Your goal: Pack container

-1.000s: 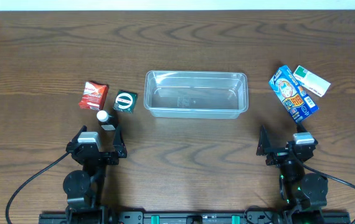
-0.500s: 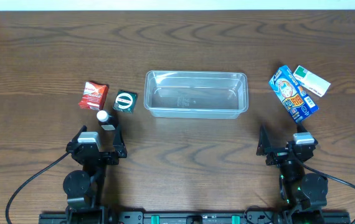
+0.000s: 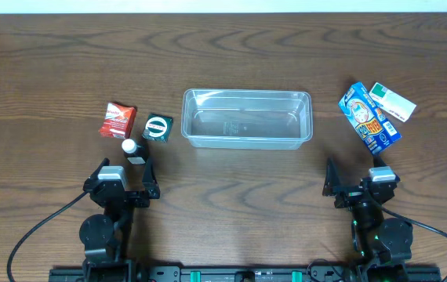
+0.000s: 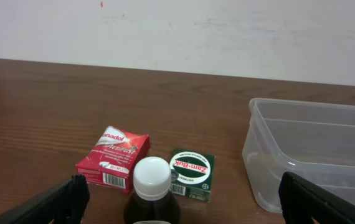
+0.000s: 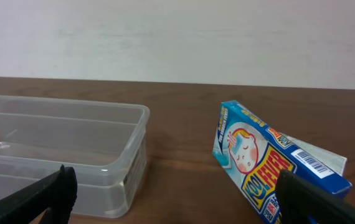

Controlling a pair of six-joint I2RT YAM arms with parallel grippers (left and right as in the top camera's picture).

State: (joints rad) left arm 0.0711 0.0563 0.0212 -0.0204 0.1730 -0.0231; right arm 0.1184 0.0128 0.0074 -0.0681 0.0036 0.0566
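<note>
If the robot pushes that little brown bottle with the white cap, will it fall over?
Probably, if pushed high up: the bottle stands upright and looks taller than wide. Once down, its round body would likely roll. The smooth white cap might slip when pinched.

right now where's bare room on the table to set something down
Bare wood: the far strip behind the container, the stretch in front of it between the left pincer and right pincer, and the gap between it and the blue box. Crowded: left of the container, where red packet, green box and bottle cluster.
</note>
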